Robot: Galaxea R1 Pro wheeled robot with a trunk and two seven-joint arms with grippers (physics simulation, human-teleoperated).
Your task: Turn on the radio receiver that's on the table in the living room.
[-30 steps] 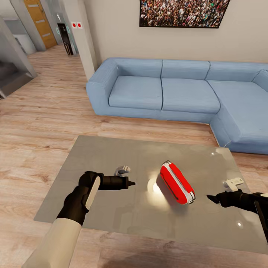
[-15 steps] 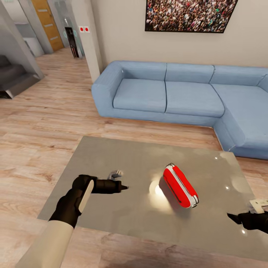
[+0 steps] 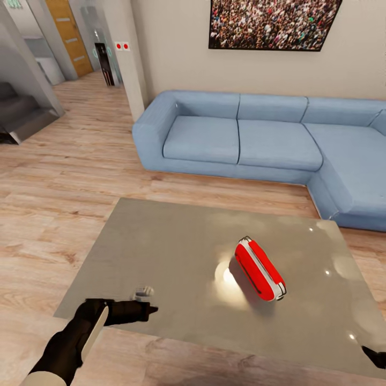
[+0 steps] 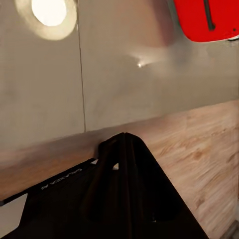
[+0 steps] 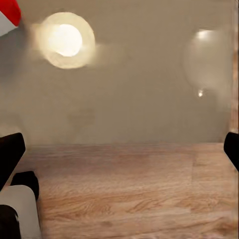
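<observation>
Radio receiver lies on its side on the table, right of the top's middle, tilted on its white-silver edge band, with a bright lamp reflection just beside it on the glossy surface. Both arms have withdrawn toward the robot over the last second: the left gripper, earlier level with the receiver and near it, now sits at the table's near edge, well apart from the receiver; the right gripper, earlier close beside the receiver's right end, is now cut off at the lower right corner of the head view, with only a dark tip showing. The receiver has not shifted on the table. Judgement: the press on the switch seems already done, and both arms are drawing back from the receiver. In the left wrist view the left gripper's black fingers lie together with no visible gap, so the tool is closed and holds nothing; a red corner of the receiver shows beyond it. In the right wrist view two dark finger parts stand at opposite frame edges, indicating a wide opening. No button or switch on the receiver can be made out.
</observation>
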